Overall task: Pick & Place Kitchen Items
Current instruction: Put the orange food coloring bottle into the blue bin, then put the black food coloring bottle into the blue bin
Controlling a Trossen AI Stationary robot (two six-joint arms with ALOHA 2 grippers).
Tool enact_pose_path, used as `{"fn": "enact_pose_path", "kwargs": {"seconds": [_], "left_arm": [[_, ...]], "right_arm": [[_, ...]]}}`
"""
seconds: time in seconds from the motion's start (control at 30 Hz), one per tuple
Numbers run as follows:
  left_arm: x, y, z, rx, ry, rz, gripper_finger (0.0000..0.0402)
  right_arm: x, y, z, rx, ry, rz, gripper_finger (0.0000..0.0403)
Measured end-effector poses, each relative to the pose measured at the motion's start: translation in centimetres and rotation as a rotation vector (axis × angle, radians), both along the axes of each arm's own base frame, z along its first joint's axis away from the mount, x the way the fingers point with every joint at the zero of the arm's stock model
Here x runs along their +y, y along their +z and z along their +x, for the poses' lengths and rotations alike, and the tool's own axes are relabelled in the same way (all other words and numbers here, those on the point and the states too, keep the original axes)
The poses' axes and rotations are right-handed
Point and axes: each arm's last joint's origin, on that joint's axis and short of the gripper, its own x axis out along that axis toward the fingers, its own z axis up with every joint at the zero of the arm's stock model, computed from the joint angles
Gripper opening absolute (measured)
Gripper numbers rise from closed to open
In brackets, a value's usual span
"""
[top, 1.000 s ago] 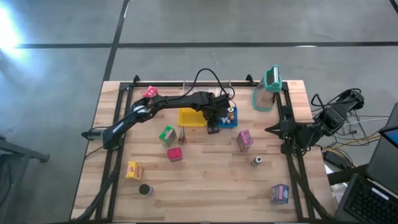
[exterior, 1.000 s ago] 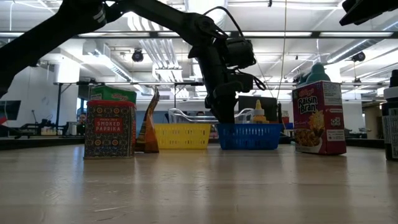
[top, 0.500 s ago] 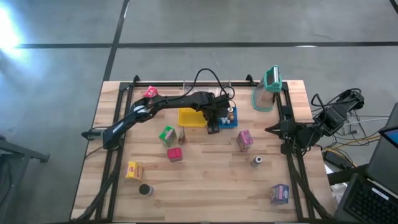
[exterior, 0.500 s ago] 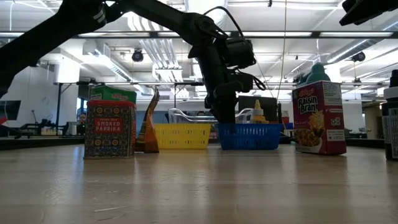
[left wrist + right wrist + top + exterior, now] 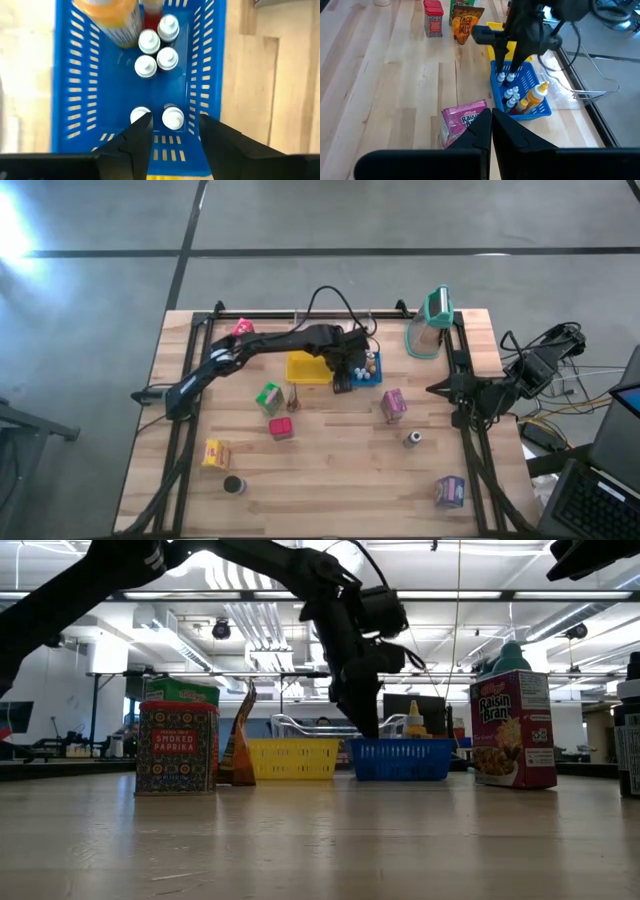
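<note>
Your left gripper hangs over the blue basket, fingers apart and empty, one white-capped bottle standing between them. Lift straight up, clear of the caps. Six white caps show; one orange bottle at 11 o'clock. Your right gripper waits shut.
</note>
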Motion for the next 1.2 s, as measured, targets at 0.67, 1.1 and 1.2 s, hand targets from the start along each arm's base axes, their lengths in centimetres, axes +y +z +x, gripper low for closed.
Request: {"fn": "enact_pose_path", "kwargs": {"seconds": [0.67,1.1,1.2], "left_arm": [[-3.2,6.4,-1.9,-0.107,0.0,0.004,0.0147],[-9.5,6.5,-1.4,-0.093,-0.041,-0.013,0.0093],[-11.4,6.6,-1.5,-0.092,-0.051,0.031,0.0092]], "right_arm": [[0.4,0.2,0.5,-0.032,-0.011,0.036,0.0009],[2.9,0.6,3.1,0.136,0.04,0.169,0.0013],[3.8,1.0,3.4,0.207,0.035,0.184,0.0027]]}}
